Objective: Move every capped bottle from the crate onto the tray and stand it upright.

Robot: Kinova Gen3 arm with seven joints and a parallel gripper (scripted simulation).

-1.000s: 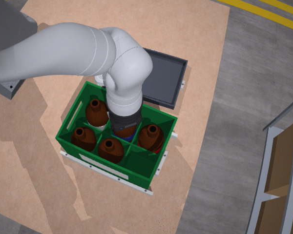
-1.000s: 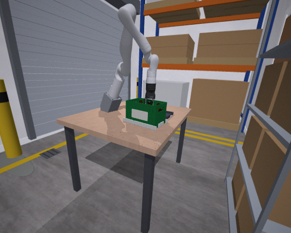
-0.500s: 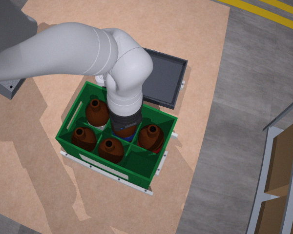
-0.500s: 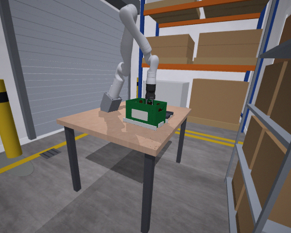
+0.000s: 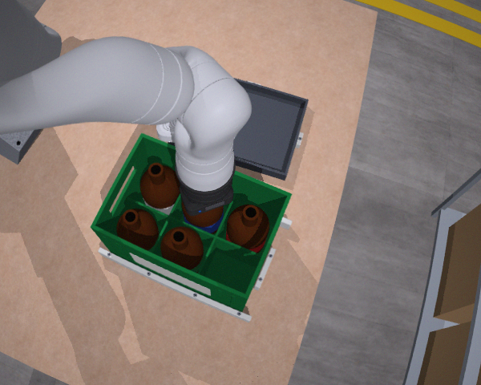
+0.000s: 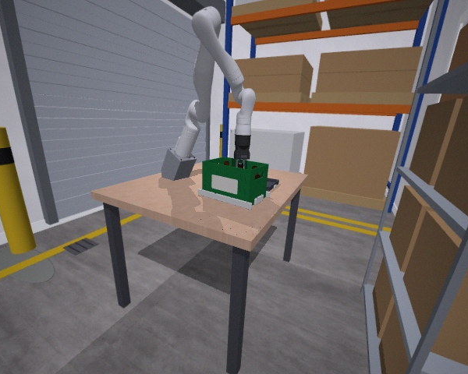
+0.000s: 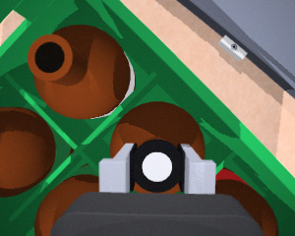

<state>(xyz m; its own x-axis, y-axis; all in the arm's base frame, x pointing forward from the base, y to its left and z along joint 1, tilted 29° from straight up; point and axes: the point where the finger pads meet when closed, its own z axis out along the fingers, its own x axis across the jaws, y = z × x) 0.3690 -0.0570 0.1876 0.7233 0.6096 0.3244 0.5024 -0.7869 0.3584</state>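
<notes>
A green crate (image 5: 189, 225) stands on the table with brown bottles in its cells. My gripper (image 7: 156, 159) is down in the back middle cell, shut on the neck of a capped bottle (image 7: 156, 143) with a black and white cap (image 7: 156, 166) and a blue label (image 5: 209, 227). Open bottles stand in the back left cell (image 5: 159, 184), the front left cell (image 5: 136, 227), the front middle cell (image 5: 181, 245) and the back right cell (image 5: 248, 226). The front right cell (image 5: 232, 271) holds no bottle. The dark grey tray (image 5: 269, 130) lies behind the crate with nothing on it.
White stop blocks (image 5: 174, 285) line the crate's front and right sides. The arm's grey base (image 6: 177, 167) sits at the table's back left. Shelves with cardboard boxes (image 6: 347, 80) stand behind and to the right of the table.
</notes>
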